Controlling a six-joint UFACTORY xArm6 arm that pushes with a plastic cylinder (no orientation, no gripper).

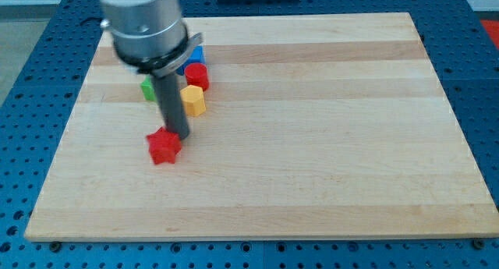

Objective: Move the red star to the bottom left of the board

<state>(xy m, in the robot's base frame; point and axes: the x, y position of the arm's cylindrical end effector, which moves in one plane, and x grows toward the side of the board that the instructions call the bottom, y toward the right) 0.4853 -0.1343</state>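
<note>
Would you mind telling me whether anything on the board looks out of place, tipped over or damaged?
Nothing stands out. The red star lies flat, with my tip at its upper right edge. The yellow block, red block, green block and blue block cluster behind the rod; the board looks unmarked.

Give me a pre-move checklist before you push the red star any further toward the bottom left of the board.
1. Tip contact: my tip sits at the red star's upper right edge, seemingly touching. Ok.
2. Push direction: tip is on the side opposite the bottom left corner. Ok.
3. Path: no block lies on the board between the star and that corner. Ok.
4. Neighbours: the yellow block and the red cylinder lie behind the rod, apart from the star. Ok.
5. Green block and blue block: mostly hidden by the arm, shapes unclear. Cannot tell.
6. Star at target: it is well short of the corner. Not ok.
</note>
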